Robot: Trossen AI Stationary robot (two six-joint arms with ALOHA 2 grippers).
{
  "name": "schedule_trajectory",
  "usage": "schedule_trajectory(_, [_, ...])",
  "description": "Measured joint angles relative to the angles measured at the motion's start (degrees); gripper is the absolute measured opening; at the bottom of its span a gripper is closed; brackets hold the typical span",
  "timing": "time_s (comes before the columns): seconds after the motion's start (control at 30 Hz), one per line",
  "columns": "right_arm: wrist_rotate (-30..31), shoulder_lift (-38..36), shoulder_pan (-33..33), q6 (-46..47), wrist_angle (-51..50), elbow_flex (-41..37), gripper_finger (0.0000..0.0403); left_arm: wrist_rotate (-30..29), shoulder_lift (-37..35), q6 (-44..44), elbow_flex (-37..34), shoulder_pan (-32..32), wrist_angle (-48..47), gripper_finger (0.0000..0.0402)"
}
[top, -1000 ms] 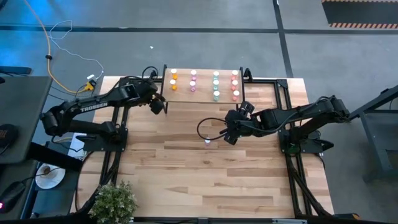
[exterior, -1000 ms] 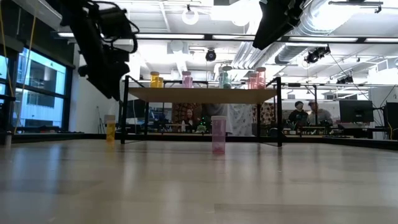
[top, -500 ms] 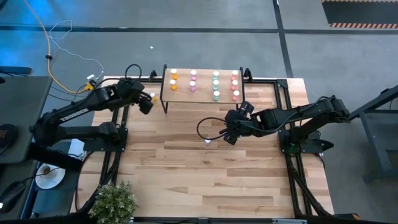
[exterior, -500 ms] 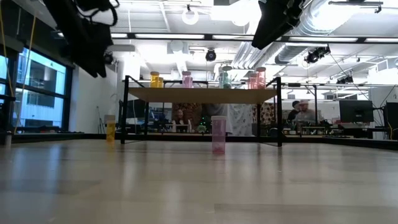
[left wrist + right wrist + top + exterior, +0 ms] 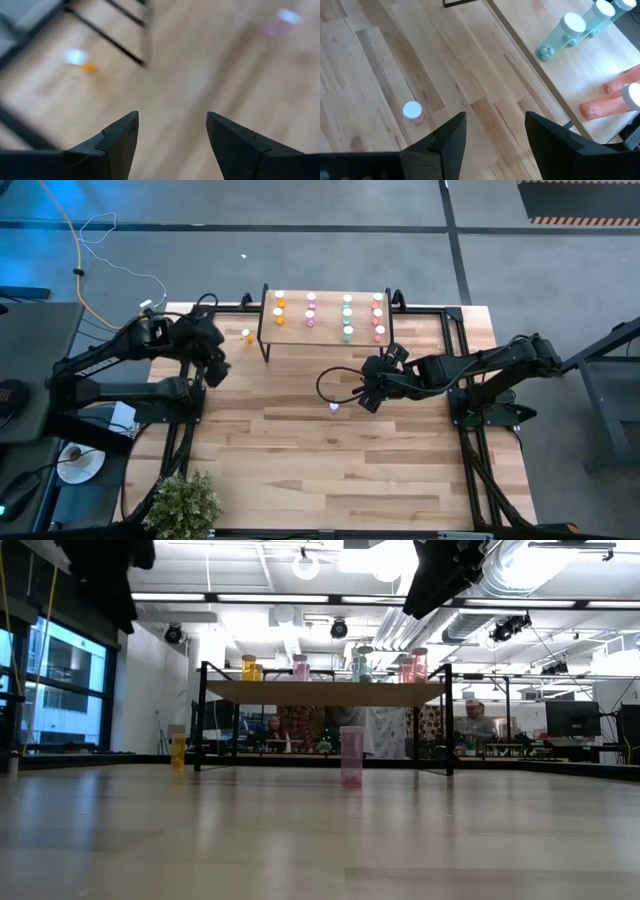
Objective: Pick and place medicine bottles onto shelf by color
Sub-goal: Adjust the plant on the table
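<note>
The shelf (image 5: 325, 327) stands at the table's far middle and carries medicine bottles in columns: orange (image 5: 279, 303), pink (image 5: 311, 310), teal (image 5: 347, 317) and red (image 5: 378, 318). One orange bottle (image 5: 247, 335) stands upright on the table by the shelf's left end. A pink bottle (image 5: 335, 406) stands upright at mid-table. My left gripper (image 5: 213, 370) hangs open and empty to the left of the orange bottle, nearer the table's near edge. My right gripper (image 5: 368, 398) hovers open just right of the pink bottle (image 5: 413, 111), with nothing between its fingers.
The shelf's thin black legs (image 5: 203, 718) reach down to the tabletop. A black cable loop (image 5: 335, 383) lies by the right gripper. A potted plant (image 5: 185, 502) sits at the near left corner. Bare wood spreads across the table's near half (image 5: 330, 470).
My left gripper has drawn back from the shelf's left end toward the table's left edge, then slightly nearer, rising and tipping more steeply downward, and stays open. The orange bottle it had covered in the high view now shows on the table. The right arm has kept still.
</note>
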Motion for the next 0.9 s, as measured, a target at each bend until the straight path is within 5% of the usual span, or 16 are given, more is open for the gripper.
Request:
schedule_trajectory(0.23, [0.0, 0.0, 0.0, 0.0, 0.04, 0.0, 0.0195, 17.02, -1.34, -1.02, 0.33, -7.68, -6.53, 0.0225])
schedule_trajectory(0.9, [0.2, 0.0, -0.02, 4.63, 0.56, 0.0, 0.0195, 21.54, -3.51, -25.35, 0.33, -36.67, -6.53, 0.0225])
